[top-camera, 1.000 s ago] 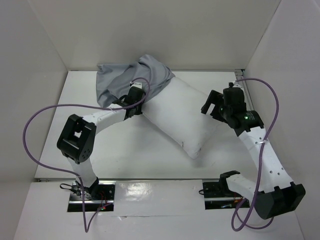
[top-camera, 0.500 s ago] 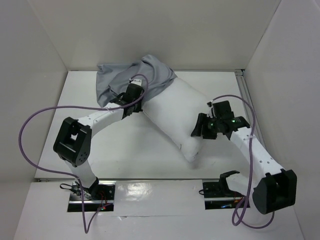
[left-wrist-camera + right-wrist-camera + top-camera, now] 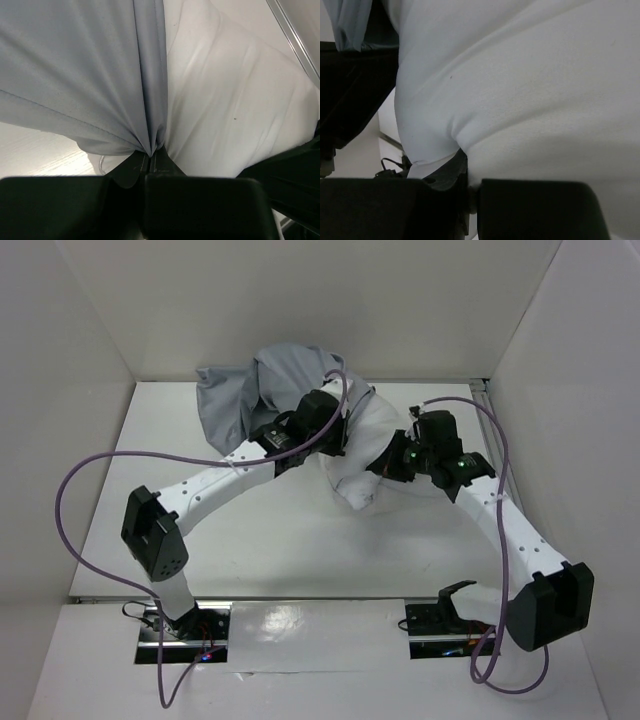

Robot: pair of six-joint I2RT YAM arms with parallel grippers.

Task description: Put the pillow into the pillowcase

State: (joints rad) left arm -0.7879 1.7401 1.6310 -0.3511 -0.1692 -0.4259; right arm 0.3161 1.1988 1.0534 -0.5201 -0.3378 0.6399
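Note:
The grey pillowcase [image 3: 240,400] is bunched at the back of the table, one fold pulled up toward the middle. My left gripper [image 3: 322,432] is shut on that fold; in the left wrist view the grey pillowcase cloth [image 3: 90,85] gathers into the closed tips of the left gripper [image 3: 151,154]. The white pillow [image 3: 362,455] lies crumpled between both grippers, its far end under the grey cloth, and shows as the pillow [image 3: 235,110] beside the fold. My right gripper [image 3: 392,462] is shut on the pillow's near part; the right gripper [image 3: 467,165] pinches a pucker of the pillow [image 3: 530,90].
White walls close in the table [image 3: 250,540] at the back and both sides. A metal rail [image 3: 488,410] runs along the right edge. Purple cables loop from both arms over the table's left and right sides.
The right gripper swung in from the right, closed on the pillow and pushed it up and left. The left gripper carried the pillowcase fold right, over the pillow. The pillow has bunched up shorter.

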